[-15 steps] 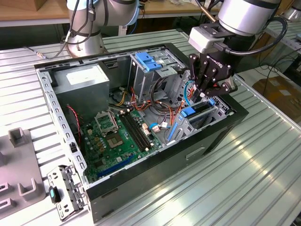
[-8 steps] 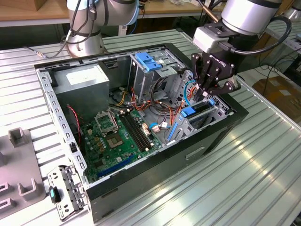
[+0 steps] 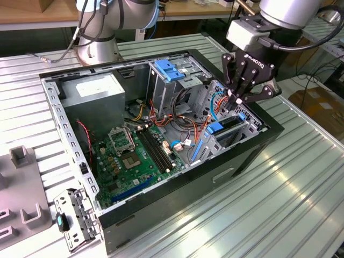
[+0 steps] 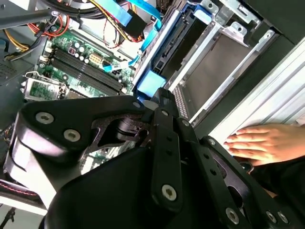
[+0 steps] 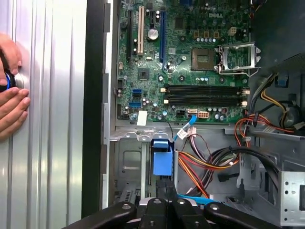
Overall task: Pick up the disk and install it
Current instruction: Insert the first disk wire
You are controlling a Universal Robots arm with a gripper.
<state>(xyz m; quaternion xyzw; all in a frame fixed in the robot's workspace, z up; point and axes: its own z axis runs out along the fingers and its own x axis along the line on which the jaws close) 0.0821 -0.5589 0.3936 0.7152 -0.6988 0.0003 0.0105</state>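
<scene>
1 hand (image 3: 235, 100), fingers closed together, tips at the blue edge of 1 disk (image 3: 230, 124) standing in computer case (image 3: 177, 200); counter (image 3: 301, 188).

motherboard (image 5: 190, 71) exposed | hand (image 5: 12, 98) on table (image 5: 52, 143) | end effector (image 5: 165, 191) near blue bracket (image 5: 162, 160)
</scene>
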